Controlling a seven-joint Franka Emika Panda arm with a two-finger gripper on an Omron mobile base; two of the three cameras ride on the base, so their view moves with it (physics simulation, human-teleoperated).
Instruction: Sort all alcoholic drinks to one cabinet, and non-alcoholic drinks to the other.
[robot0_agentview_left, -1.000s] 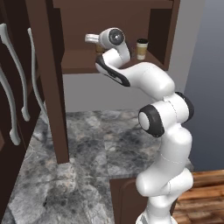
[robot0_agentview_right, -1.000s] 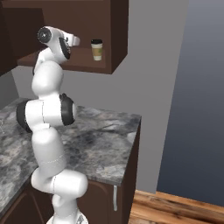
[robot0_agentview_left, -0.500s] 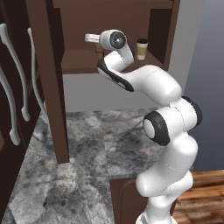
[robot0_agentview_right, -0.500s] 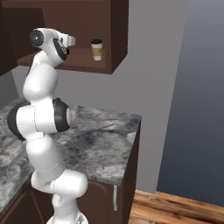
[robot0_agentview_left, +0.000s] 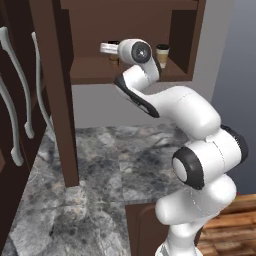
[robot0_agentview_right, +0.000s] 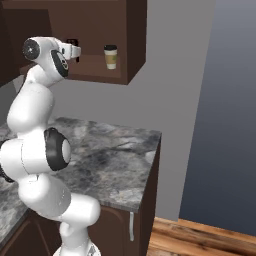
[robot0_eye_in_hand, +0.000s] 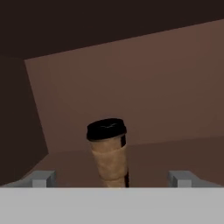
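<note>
The wall cabinet (robot0_agentview_left: 57, 90) is seen with its door open over the stone counter (robot0_agentview_right: 115, 150). Two coffee cups are stood on its shelf: one (robot0_agentview_right: 110, 56) toward the right, the other (robot0_eye_in_hand: 108, 151) upright ahead of the gripper (robot0_eye_in_hand: 112, 178), whose fingers (robot0_eye_in_hand: 43, 178) are spread wide, apparently short of it.
</note>
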